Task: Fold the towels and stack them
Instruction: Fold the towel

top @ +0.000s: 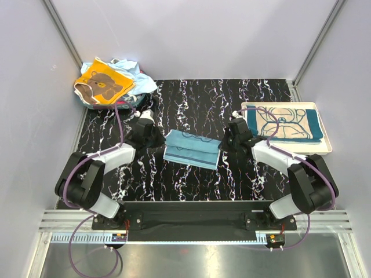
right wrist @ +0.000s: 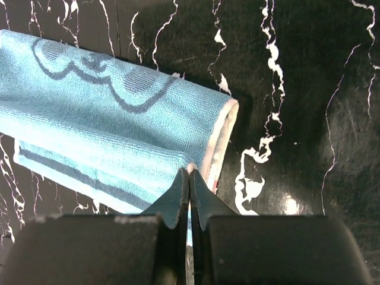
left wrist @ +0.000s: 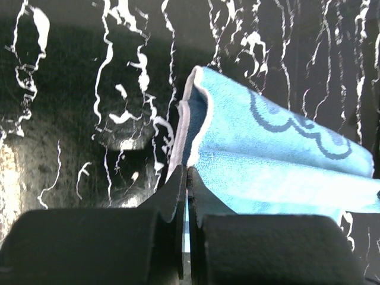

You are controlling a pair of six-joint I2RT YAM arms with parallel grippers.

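Note:
A light blue towel (top: 192, 149) with a dark blue line print lies folded in the middle of the black marbled table. My left gripper (top: 162, 141) is shut on its left edge, and in the left wrist view the fingertips (left wrist: 187, 170) pinch the white hem of the light blue towel (left wrist: 267, 160). My right gripper (top: 226, 142) is shut on the right edge. In the right wrist view its tips (right wrist: 190, 172) clamp the pale hem of the towel (right wrist: 113, 119). A teal towel with a beige centre (top: 284, 123) lies flat in the white tray (top: 324, 147).
At the back left corner lies a loose pile of towels, an orange-yellow one with a brown bear (top: 103, 84) on top and light blue cloth (top: 139, 78) under it. White walls close in the table on the left, back and right.

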